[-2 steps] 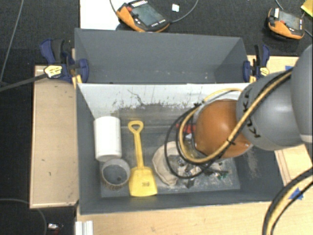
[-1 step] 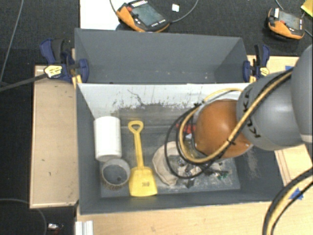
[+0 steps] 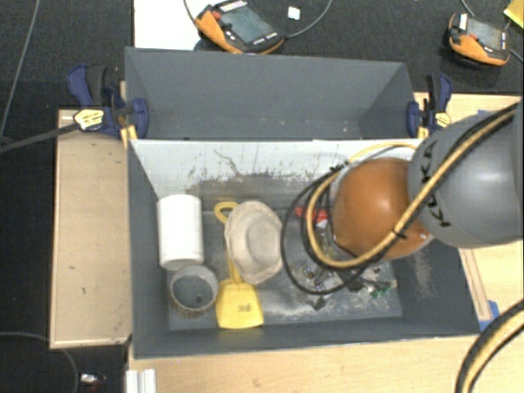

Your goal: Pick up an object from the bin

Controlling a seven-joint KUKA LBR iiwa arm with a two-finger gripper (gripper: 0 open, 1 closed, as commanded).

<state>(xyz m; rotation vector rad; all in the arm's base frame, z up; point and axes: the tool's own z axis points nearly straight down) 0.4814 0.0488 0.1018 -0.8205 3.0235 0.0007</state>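
Note:
My gripper (image 3: 331,282) is low over the right half of the bin floor, mostly hidden under the arm's orange cover; only dark parts of it show below the cover. Just to its left lies a pale, bowl-shaped thing (image 3: 253,240). A small red thing (image 3: 315,216) peeks out at the cover's left edge. A small green bit (image 3: 380,290) lies on the floor to the gripper's right. Whether anything is in the gripper's grasp is hidden.
A yellow scoop (image 3: 238,305) with a thin looped handle lies at the front, left of centre. Beside it a grey cup (image 3: 194,291) lies open end up, and a white cylinder (image 3: 180,229) stands behind that. The arm reaches in from the right, with cables looping around its cover.

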